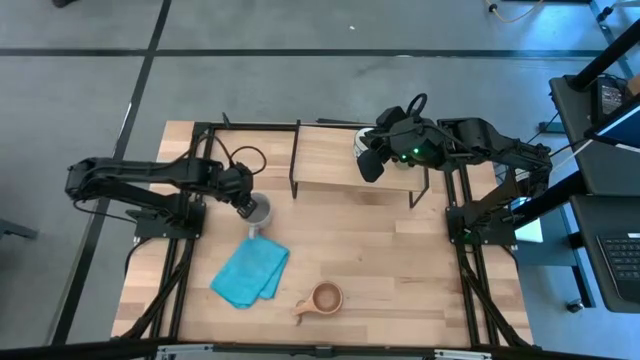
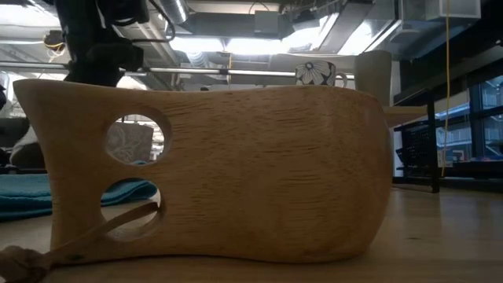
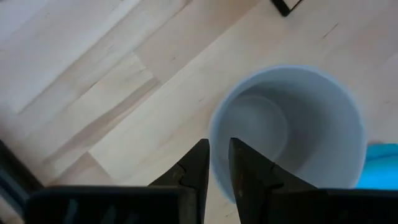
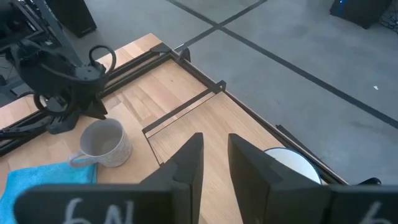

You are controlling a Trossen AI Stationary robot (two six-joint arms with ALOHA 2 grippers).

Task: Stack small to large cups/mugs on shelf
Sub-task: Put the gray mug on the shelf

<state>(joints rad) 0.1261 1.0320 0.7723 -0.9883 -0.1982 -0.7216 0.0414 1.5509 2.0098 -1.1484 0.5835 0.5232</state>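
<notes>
The grey mug (image 1: 261, 212) stands on the table left of centre, and my left gripper (image 1: 246, 206) hangs just above its rim. The white mug (image 1: 361, 139) sits on the shelf (image 1: 330, 165), near the board's far right part. My right gripper (image 4: 216, 155) hovers over the shelf beside this mug, its fingers a narrow gap apart and holding nothing. The small wooden cup (image 1: 325, 297) rests near the table's near edge and fills the low view (image 2: 236, 173). A pale tall tumbler (image 2: 372, 69) shows on the shelf beside the flower-patterned white mug (image 2: 317, 75). My left gripper is above the grey mug's rim (image 3: 214, 134) on the side toward the table's left, not yet gripping it. The fingers come from above, slanting in from the left. The mug stands upright with its base on the table.
A blue cloth (image 1: 250, 273) lies crumpled just near of the grey mug, whose handle (image 4: 79, 158) points toward it. Black frame rails (image 1: 180, 260) run along both table sides. Bare tabletop lies between the shelf and the wooden cup.
</notes>
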